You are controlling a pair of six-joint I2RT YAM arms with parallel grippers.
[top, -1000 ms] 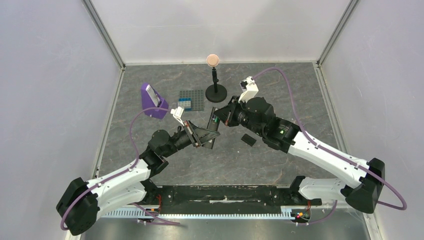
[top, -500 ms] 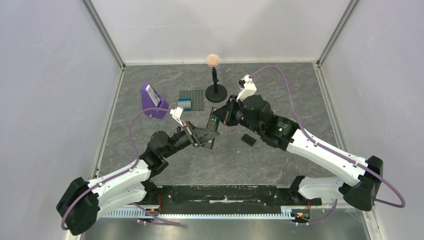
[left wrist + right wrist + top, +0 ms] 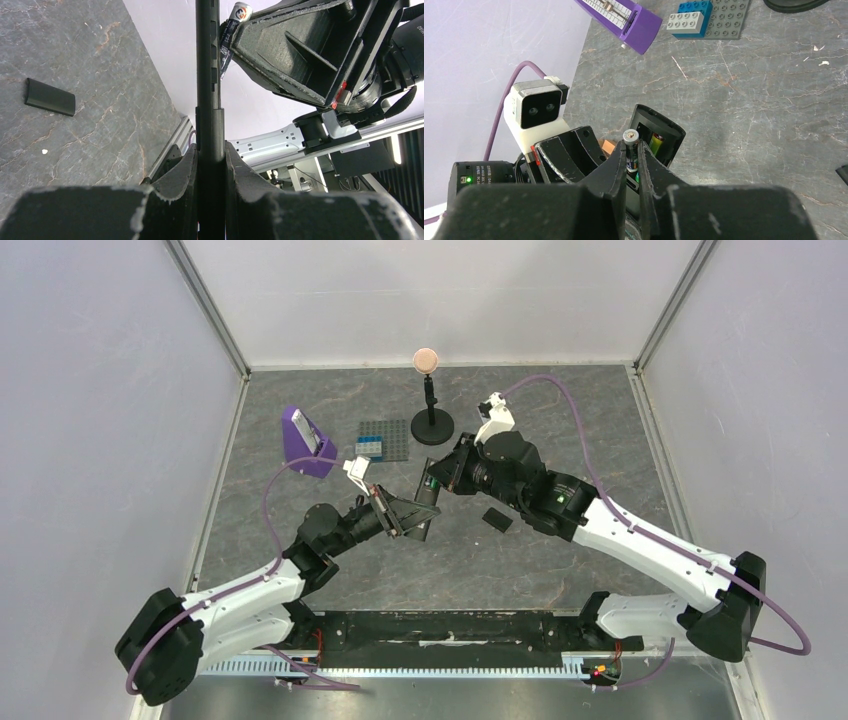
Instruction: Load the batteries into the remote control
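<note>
Black remote control (image 3: 207, 75) is clamped tight in left gripper (image 3: 210, 160) — dark battery (image 3: 631, 139) is pinched between nearly-closed right gripper (image 3: 632, 157) fingers at the open battery recess (image 3: 644, 121), beside the seated green battery (image 3: 656, 142).

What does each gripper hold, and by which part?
Left gripper: the remote control, by one end. Right gripper: a battery, by its body, the tip free.

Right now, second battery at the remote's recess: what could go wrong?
The battery sits tilted against the remote, not seated; if the right end effector lets go, it could drop. The green battery fills the neighbouring slot, so a skewed push may jam. The left end effector grips the remote by one end; pressing may pivot it.
</note>
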